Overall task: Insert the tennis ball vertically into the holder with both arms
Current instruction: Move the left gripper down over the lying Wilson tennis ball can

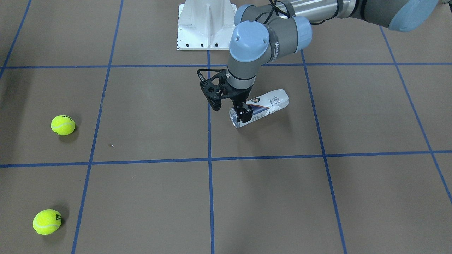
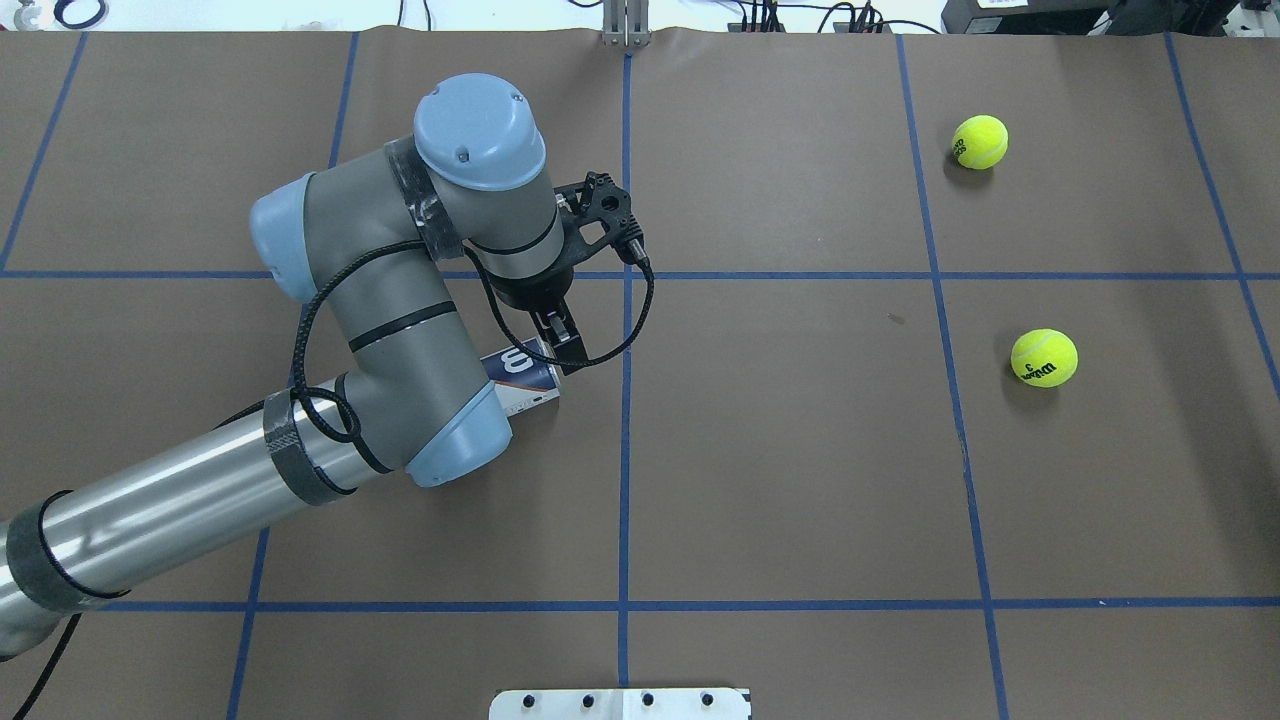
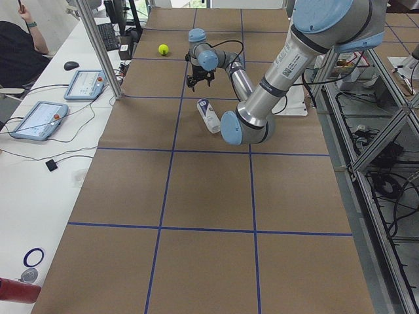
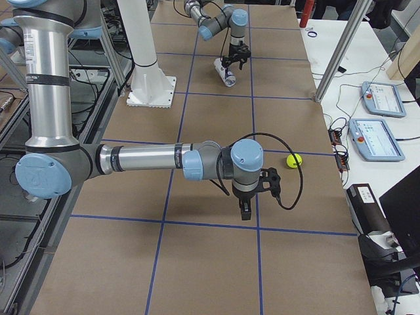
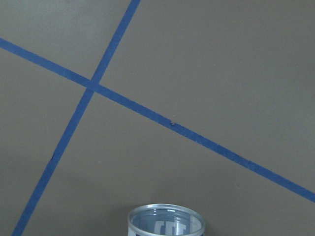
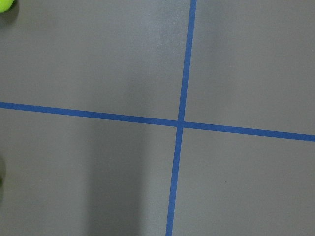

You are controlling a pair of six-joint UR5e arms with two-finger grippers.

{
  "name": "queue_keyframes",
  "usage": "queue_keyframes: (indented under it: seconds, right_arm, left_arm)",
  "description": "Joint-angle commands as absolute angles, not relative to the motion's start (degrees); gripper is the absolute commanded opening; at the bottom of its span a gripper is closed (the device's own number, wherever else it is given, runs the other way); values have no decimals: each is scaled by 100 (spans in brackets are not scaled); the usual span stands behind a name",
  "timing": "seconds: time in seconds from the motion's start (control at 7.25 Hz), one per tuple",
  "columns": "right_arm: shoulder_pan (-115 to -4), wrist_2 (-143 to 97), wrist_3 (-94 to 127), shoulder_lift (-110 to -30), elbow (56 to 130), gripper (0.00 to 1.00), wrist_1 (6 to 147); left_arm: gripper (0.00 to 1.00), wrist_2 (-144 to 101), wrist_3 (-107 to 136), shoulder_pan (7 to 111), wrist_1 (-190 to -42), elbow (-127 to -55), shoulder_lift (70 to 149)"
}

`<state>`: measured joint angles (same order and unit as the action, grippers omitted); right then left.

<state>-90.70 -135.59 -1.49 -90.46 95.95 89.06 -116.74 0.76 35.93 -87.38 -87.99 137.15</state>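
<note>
The holder (image 1: pixel 270 100) is a clear tube with a navy-and-white label, lying on its side left of the table's centre line (image 2: pixel 522 378). My left gripper (image 1: pixel 243 112) points down over its open end (image 2: pixel 558 345). Its fingers are open above the tube's metal rim (image 5: pixel 166 221) and do not touch it. Two tennis balls (image 2: pixel 980 141) (image 2: pixel 1043 357) lie far off on my right. My right gripper (image 4: pixel 245 211) shows only in the right view, hanging over a tape crossing near one ball (image 4: pixel 294 159). I cannot tell whether it is open or shut.
The white robot base (image 1: pixel 206 24) stands at the table's near middle edge. Blue tape lines grid the brown table. Side benches with tablets (image 4: pixel 377 138) and metal posts (image 4: pixel 335 59) run along the table's far side. A person (image 3: pixel 19 39) sits there.
</note>
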Motion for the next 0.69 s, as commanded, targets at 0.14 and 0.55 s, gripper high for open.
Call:
queue_keyframes:
  seconds: [0.14,0.55]
  right_arm:
    - [-9070,-13561,-149,-9044,9598,99,8903]
    - [-9070,-13553,-158,-9044,9554,99,8895]
  left_arm:
    - [100,-11672,70,3560,-8850,-8535,13711]
    - [99,-11663,70,3472,-8851,-8342,13702]
